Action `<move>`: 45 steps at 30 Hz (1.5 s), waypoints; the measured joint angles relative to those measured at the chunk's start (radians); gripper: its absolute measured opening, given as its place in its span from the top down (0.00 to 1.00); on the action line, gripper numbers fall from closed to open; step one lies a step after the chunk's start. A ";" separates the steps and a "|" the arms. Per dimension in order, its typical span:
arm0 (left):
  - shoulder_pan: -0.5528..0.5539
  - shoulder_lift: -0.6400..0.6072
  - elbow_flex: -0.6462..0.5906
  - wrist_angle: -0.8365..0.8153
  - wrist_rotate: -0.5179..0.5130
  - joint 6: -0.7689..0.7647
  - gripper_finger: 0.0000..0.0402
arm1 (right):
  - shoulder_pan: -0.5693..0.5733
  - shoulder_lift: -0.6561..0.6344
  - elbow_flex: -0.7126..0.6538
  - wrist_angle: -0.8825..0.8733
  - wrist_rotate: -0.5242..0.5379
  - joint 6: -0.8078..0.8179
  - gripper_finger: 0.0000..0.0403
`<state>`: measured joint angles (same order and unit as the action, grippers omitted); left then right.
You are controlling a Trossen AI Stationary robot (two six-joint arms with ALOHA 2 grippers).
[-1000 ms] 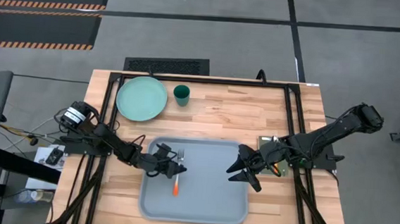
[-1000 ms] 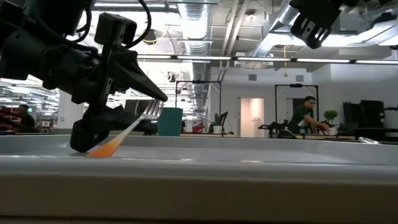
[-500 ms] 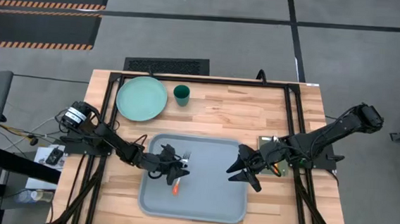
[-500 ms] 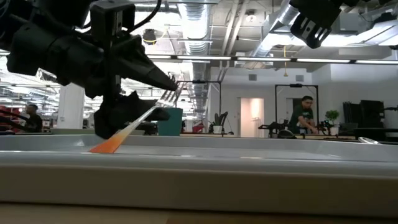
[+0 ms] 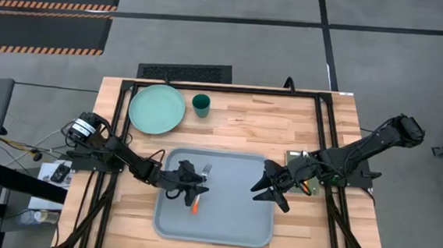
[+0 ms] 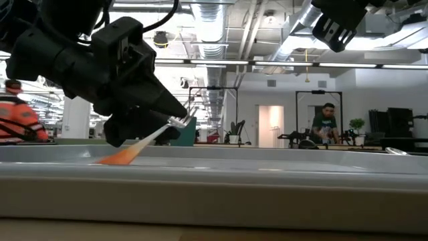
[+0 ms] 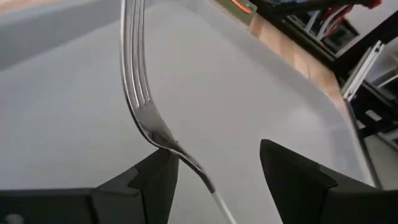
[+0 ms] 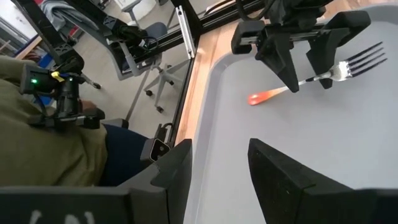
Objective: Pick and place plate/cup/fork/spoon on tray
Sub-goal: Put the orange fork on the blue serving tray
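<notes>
The fork lies tilted over the pale blue-grey tray, between the fingers of my open left gripper. It also shows in the right wrist view and the low view. My right gripper is open and empty above the tray's right part. The mint-green plate and the teal cup stand on the table at the far left. An orange bit shows under my right arm; whether it is the spoon I cannot tell. My left gripper is open around the fork, fingers slanting down from the table's left and standing across it. The fork's metal neck leans against the inner side of one finger; the other finger stands apart. The orange handle end rests on the tray, tines raised.
A small grey-green pad lies right of the tray, partly under my right arm. Dark frame rails run along the table's left and right sides. People show in the room beyond the table in the low view.
My left gripper has shifted a little toward the table's right edge over the tray. The fork's tine end has swung that way with it, while the orange handle end has stayed on the tray.
</notes>
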<state>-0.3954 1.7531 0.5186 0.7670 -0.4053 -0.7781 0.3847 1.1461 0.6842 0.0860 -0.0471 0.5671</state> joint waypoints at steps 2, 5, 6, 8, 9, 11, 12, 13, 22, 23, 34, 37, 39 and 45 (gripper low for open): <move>0.000 0.000 0.001 -0.015 -0.001 0.025 0.47 | 0.000 0.000 0.000 0.000 0.000 0.000 0.55; 0.000 -0.001 0.001 -0.055 -0.009 0.046 0.47 | 0.000 0.000 0.000 0.000 0.000 0.000 0.56; 0.000 -0.001 0.001 -0.069 -0.014 0.053 0.47 | 0.000 0.000 0.000 0.000 0.000 -0.001 0.56; 0.000 -0.001 0.001 -0.101 -0.024 0.064 0.47 | 0.000 0.000 0.000 -0.001 0.000 -0.001 0.56; 0.000 -0.001 0.001 -0.113 -0.027 0.066 0.47 | 0.000 0.000 0.000 -0.002 0.000 -0.001 0.56; 0.000 -0.001 0.001 -0.128 -0.029 0.077 0.47 | 0.000 0.000 0.000 -0.004 0.000 -0.001 0.56; 0.000 -0.001 0.001 -0.131 -0.029 0.085 0.47 | 0.000 0.000 0.000 -0.003 0.000 -0.001 0.55; 0.000 -0.001 0.001 -0.131 -0.029 0.094 0.47 | 0.000 0.000 0.000 -0.003 0.000 -0.001 0.55; 0.000 -0.002 0.001 -0.133 -0.024 0.116 0.47 | 0.000 0.003 0.000 -0.005 0.020 -0.002 0.56; 0.000 -0.004 0.001 -0.134 -0.018 0.115 0.47 | 0.000 0.010 0.001 -0.006 0.046 -0.003 0.56; -0.005 -0.367 0.002 -0.394 -0.028 0.108 0.47 | -0.122 0.269 0.001 0.168 0.253 -0.076 0.57; -0.021 -0.528 0.003 -0.564 -0.102 0.064 0.47 | -0.180 0.379 0.004 0.321 0.227 -0.092 0.57; -0.038 -0.620 0.003 -0.672 -0.162 0.026 0.47 | -0.211 0.450 0.027 0.386 0.220 -0.093 0.58; -0.098 -0.780 0.003 -0.932 -0.339 -0.089 0.47 | -0.259 0.636 0.148 0.420 0.165 -0.129 0.58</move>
<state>-0.4936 0.9734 0.5213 -0.1646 -0.7441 -0.8670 0.1261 1.7820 0.8320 0.5063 0.1176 0.4385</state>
